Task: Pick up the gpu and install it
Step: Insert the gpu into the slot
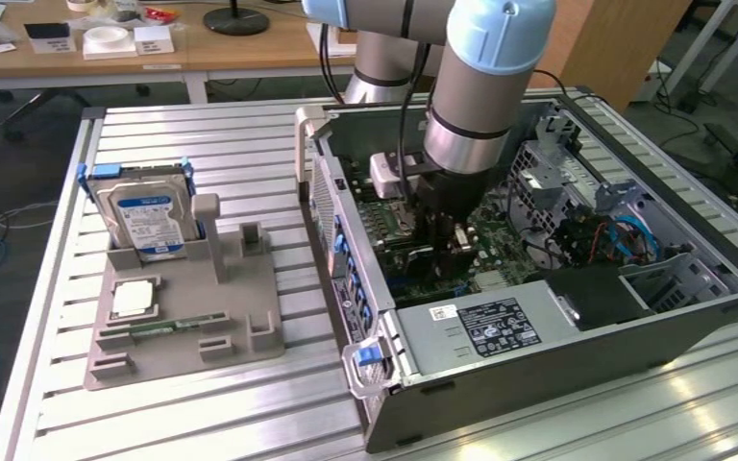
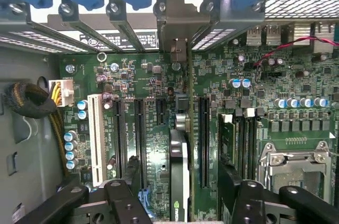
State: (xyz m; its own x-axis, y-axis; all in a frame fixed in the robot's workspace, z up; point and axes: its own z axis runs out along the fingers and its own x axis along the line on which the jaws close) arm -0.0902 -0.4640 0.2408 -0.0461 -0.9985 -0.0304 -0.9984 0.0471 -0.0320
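Black gripper [image 2: 177, 203] fingers [image 2: 124, 200] stand spread wide, released, either side of the gpu [image 2: 180, 166], which sits upright on edge in the green board's [image 2: 143, 123] slot. Outside, the computer case [image 1: 536, 336] lies open on a slatted metal table [image 1: 215, 403], a grey tray [image 1: 184, 327] with a hard drive [image 1: 149, 219] alongside, wooden desks [image 1: 151, 53] behind.

The arm [image 1: 472, 96] reaches down into the open computer case [image 1: 536, 355].

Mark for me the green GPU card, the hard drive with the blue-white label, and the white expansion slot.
Green GPU card with black cooler [image 2: 179, 176]: wrist view, on its upward-facing edge.
Hard drive with blue-white label [image 1: 149, 219]: exterior view, on the label.
White expansion slot [image 2: 96, 139]: wrist view, mid-length.
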